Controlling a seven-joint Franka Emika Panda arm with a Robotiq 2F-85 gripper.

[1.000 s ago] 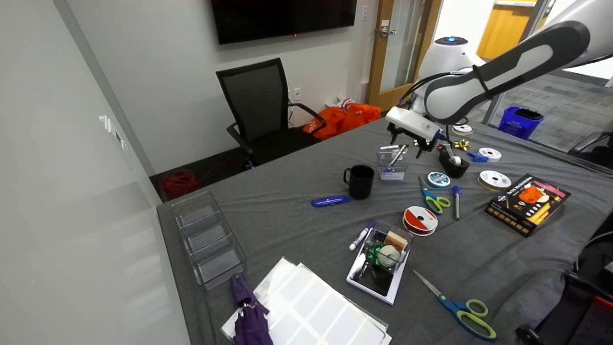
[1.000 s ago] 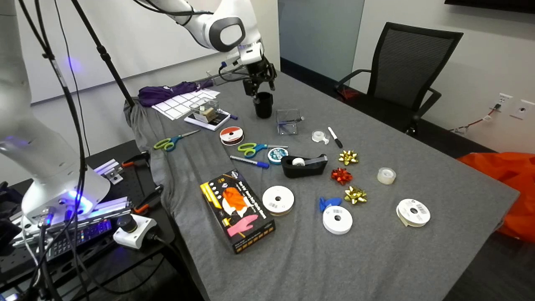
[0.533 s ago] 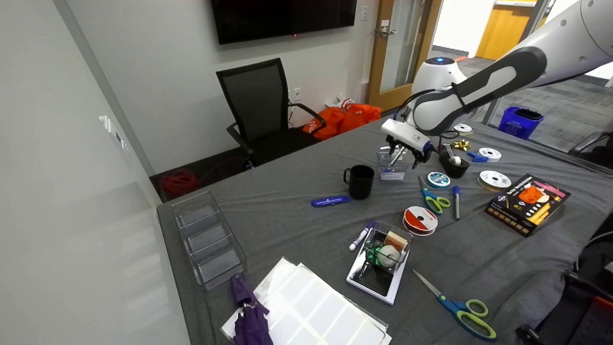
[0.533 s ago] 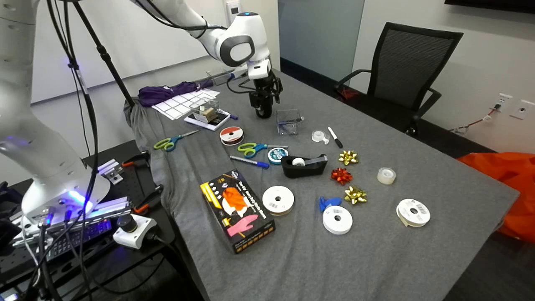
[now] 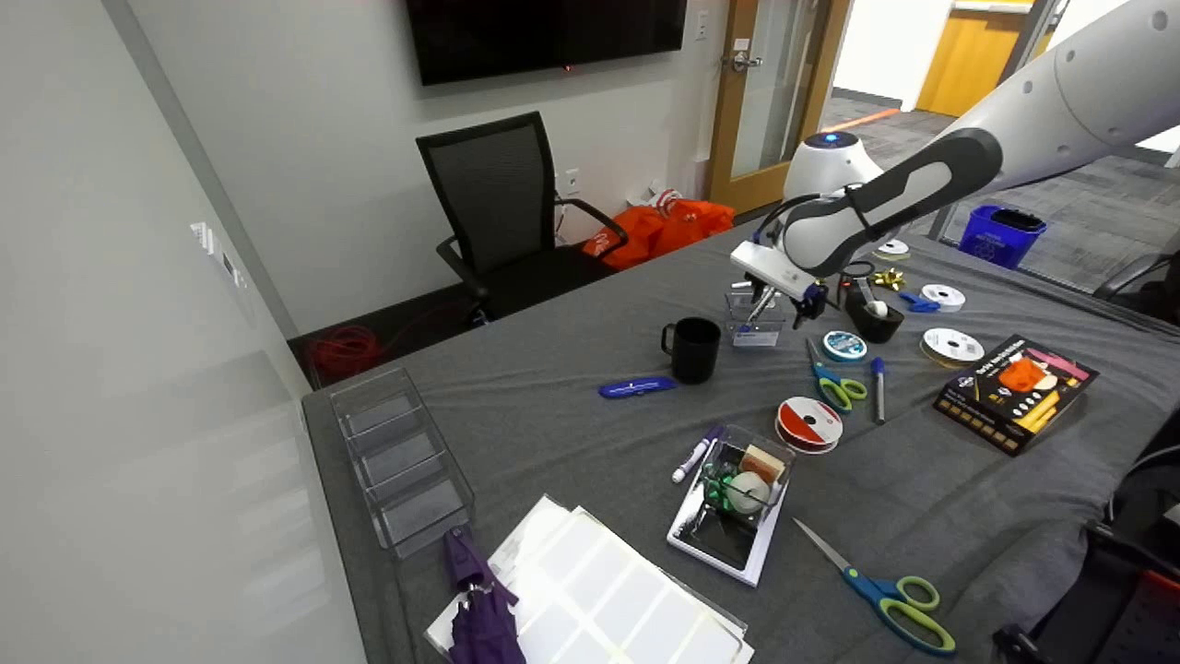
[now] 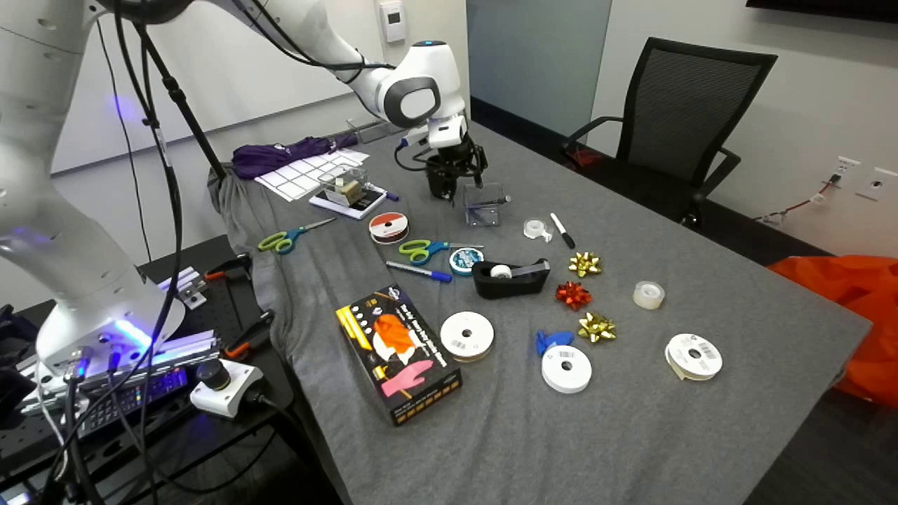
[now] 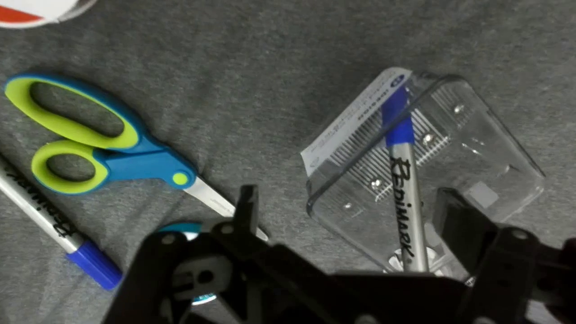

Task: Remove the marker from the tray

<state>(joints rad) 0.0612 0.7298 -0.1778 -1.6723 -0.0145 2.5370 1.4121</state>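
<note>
One grey cloth-covered table (image 6: 631,442), black chair (image 6: 696,109) beside it, hand (image 7: 348,203) above, jaws apart.

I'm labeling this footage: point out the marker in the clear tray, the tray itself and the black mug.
Marker (image 7: 405,189): wrist view, on its silver barrel.
Clear tray (image 7: 344,173): wrist view, on its rim.
Black mug (image 5: 696,354): in an exterior view, on its body.

The arm (image 6: 423,88) hangs near the clear tray (image 6: 483,218), where the marker (image 6: 490,203) lies tilted.
</note>
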